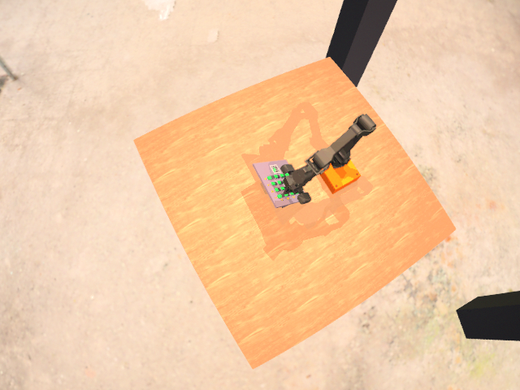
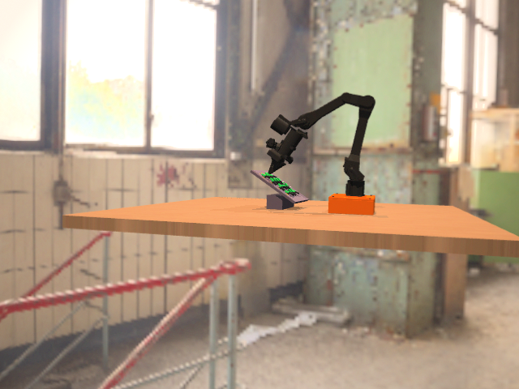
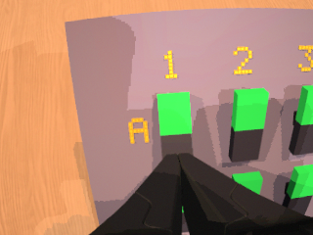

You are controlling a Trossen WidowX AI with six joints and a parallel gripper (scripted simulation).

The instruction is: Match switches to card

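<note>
The purple switch panel (image 1: 261, 172) (image 2: 256, 173) (image 3: 105, 92) stands tilted on the table, with a grid of green-and-dark rocker switches. My gripper (image 3: 178, 164) (image 2: 270, 170) (image 1: 283, 192) is shut and empty. Its tips point down at the near, dark end of switch A1 (image 3: 174, 114) in the far row's left column. I cannot tell whether they touch it. Switch A2 (image 3: 249, 110) and part of switch A3 (image 3: 305, 106) stand to its right. The small card (image 1: 275, 168) lies on the panel's edge, to the arm's right of the grid. My fingers hide the lower rows in the wrist view.
The arm's orange base (image 1: 335, 182) (image 2: 351, 204) stands close to the panel on the wooden table (image 1: 210, 167) (image 2: 167, 221). A dark post (image 1: 357, 33) rises beyond the table's far corner.
</note>
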